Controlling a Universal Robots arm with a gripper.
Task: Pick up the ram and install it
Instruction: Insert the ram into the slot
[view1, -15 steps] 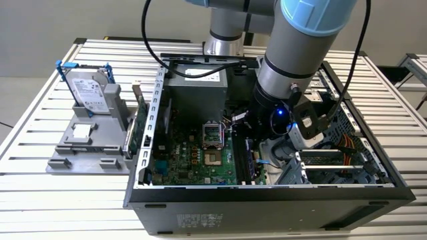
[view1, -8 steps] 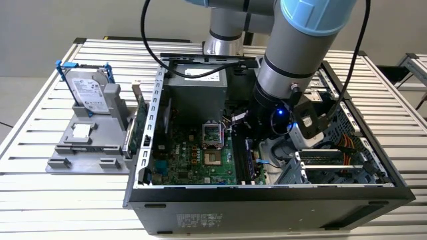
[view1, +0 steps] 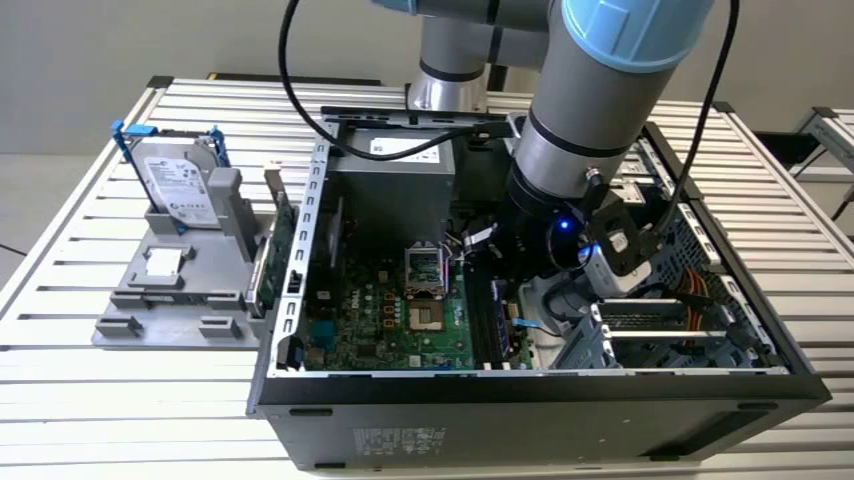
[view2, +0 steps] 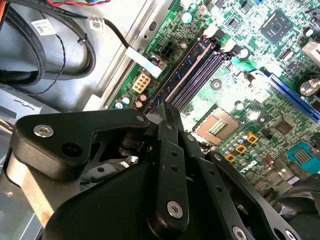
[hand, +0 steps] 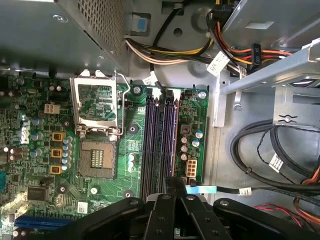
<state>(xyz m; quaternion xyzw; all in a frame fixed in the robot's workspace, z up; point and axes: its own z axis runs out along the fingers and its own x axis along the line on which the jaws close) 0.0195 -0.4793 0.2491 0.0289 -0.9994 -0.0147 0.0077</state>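
The ram (view2: 186, 71) is a thin dark blue stick with small chips. It stands on edge in the outermost of the motherboard's memory slots (hand: 160, 140), beside the case wall. My gripper (view2: 163, 113) is down inside the open computer case (view1: 534, 405), and its black fingers (view2: 172, 150) are shut together on the middle of the ram. In the first wrist view my gripper (hand: 170, 183) sits over the middle of the slots. In the exterior view the arm's wrist (view1: 574, 190) reaches into the case over the slot area.
A silver hard drive with blue rails (view1: 180, 180) stands on a grey fixture (view1: 167, 300) at the exterior view's left. A green expansion card (view1: 267, 255) stands beside it. The CPU socket (hand: 97, 125) lies next to the slots. Cable bundles (hand: 270, 150) and a drive cage (view1: 667, 330) crowd the other side.
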